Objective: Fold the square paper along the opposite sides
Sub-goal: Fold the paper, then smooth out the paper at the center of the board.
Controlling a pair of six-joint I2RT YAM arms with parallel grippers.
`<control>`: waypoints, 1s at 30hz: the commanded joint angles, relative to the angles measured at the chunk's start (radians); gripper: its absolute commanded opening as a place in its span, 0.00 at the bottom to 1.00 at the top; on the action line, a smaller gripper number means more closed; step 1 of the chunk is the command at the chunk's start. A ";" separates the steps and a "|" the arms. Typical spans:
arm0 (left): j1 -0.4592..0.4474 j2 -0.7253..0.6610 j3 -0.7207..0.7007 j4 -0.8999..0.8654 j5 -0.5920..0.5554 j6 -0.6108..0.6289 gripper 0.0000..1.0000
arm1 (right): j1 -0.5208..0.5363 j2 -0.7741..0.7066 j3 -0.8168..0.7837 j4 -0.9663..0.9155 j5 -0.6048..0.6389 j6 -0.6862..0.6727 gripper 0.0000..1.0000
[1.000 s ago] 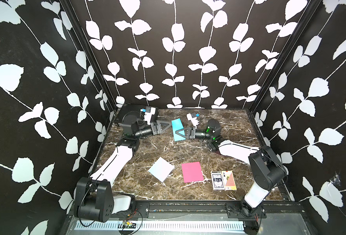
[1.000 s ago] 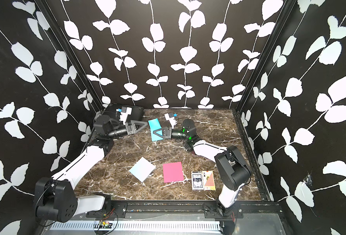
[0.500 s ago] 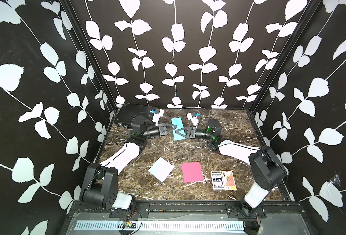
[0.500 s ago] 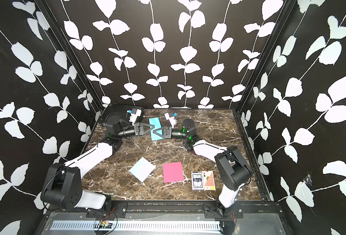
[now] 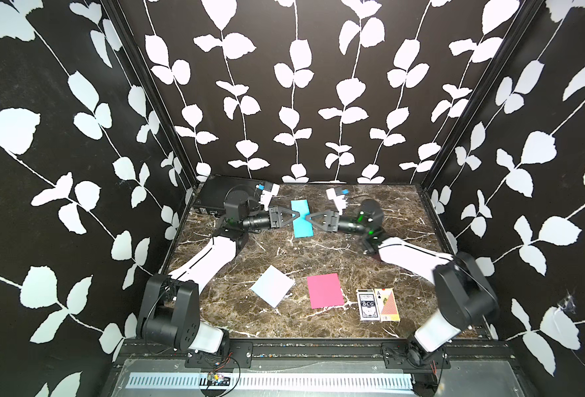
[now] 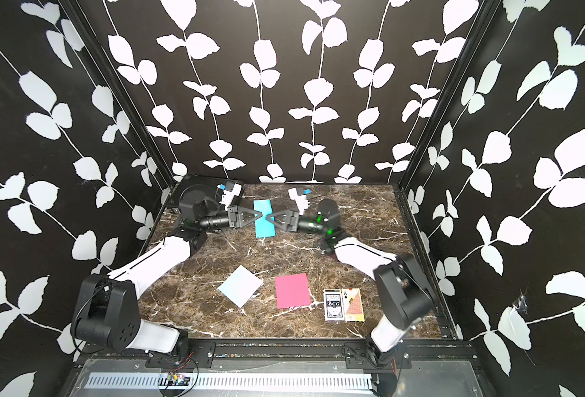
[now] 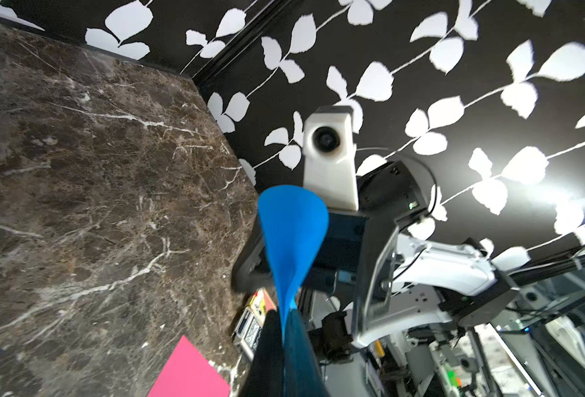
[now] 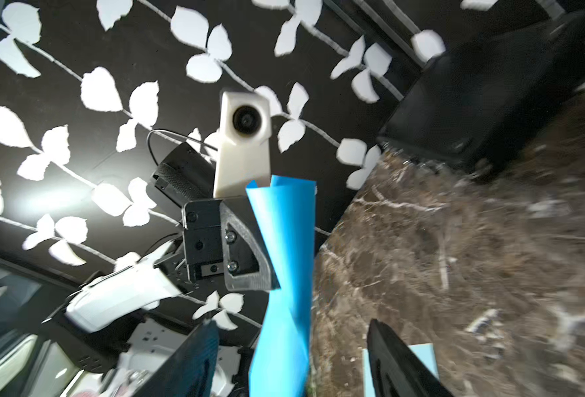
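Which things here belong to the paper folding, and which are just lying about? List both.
In the job:
bright blue paper
left gripper, shut on it
right gripper, open around it

Lying about:
pale blue paper
pink paper
card packs
black box in the back corner

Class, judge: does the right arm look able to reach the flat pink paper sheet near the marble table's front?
Probably yes. The right gripper stands open, gripping nothing; the left gripper pinches the cyan paper. Only bare marble table lies on the way to the pink paper sheet.
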 commanded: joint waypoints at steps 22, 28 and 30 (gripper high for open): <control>-0.103 0.681 0.559 -1.132 -0.245 0.845 0.00 | 0.226 0.150 -0.290 0.071 0.663 -0.908 0.27; -0.099 0.757 0.618 -1.182 -0.245 0.882 0.00 | 0.256 0.307 -0.202 0.116 0.661 -0.877 0.26; -0.094 0.772 0.627 -1.188 -0.242 0.884 0.00 | 0.261 0.338 -0.171 0.114 0.655 -0.871 0.25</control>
